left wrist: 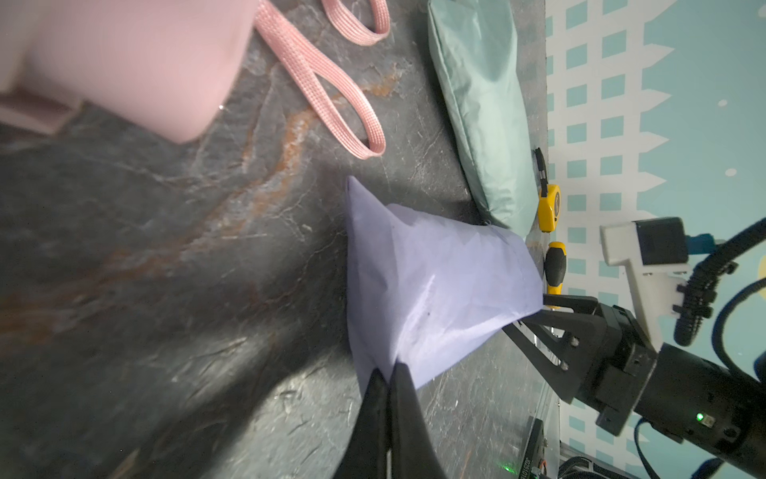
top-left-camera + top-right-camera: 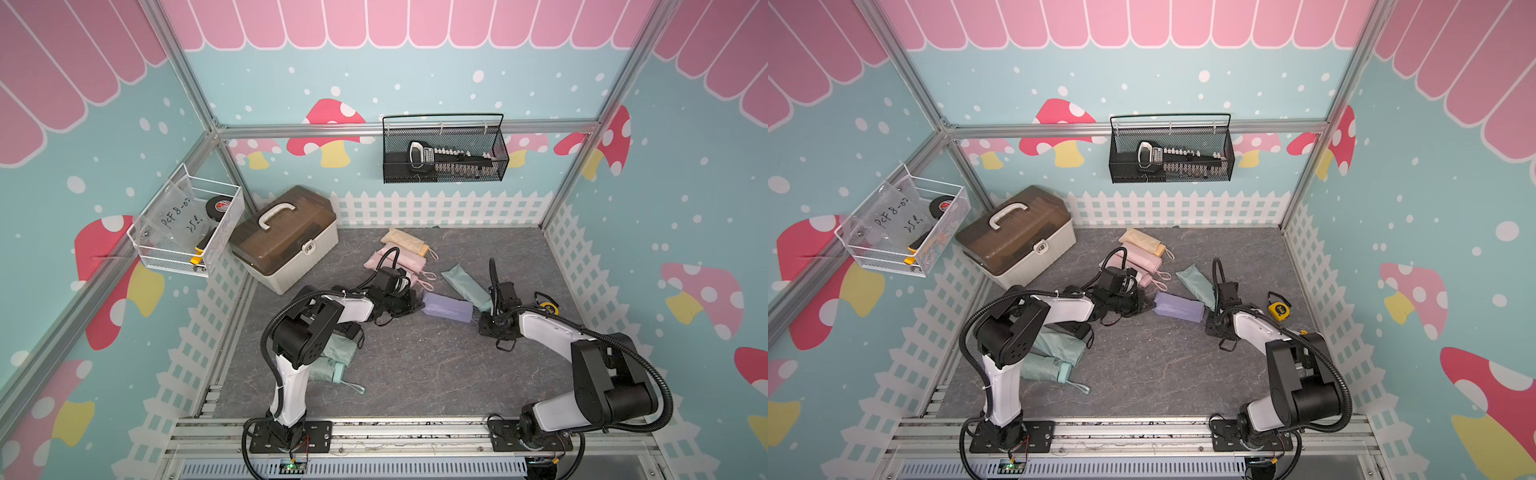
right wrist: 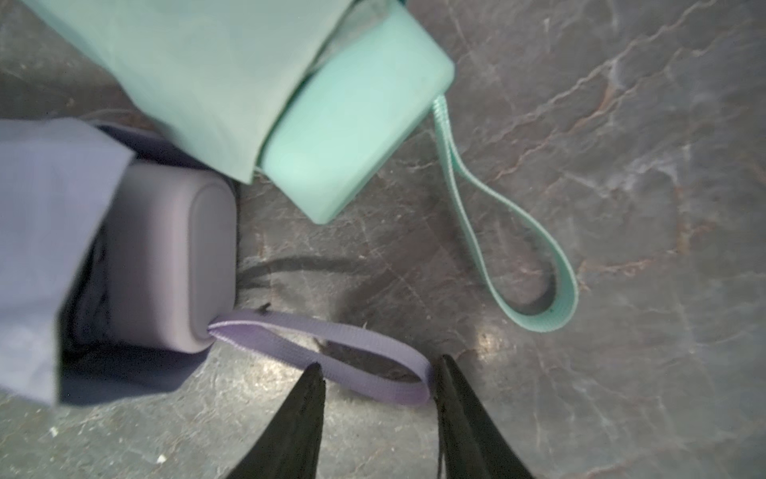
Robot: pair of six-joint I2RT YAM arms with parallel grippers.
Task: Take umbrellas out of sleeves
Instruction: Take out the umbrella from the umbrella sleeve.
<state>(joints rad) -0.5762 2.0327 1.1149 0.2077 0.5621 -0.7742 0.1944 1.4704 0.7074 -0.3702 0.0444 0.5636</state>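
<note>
Shows right gripper with jaws apart, straddling end of lilac wrist loop flat on grey table. Puts lilac handle at 10 o'clock from fingertips, poking out of lilac sleeve. Has mint handle at 12, sticking out of mint sleeve, just beside lilac handle; mint loop at 1 o'clock.

Teal walls printed with mushrooms and a picket fence enclose the grey stone-patterned worktop. A black mesh basket hangs on the back wall; a brown-lidded storage box stands in its far left corner.
</note>
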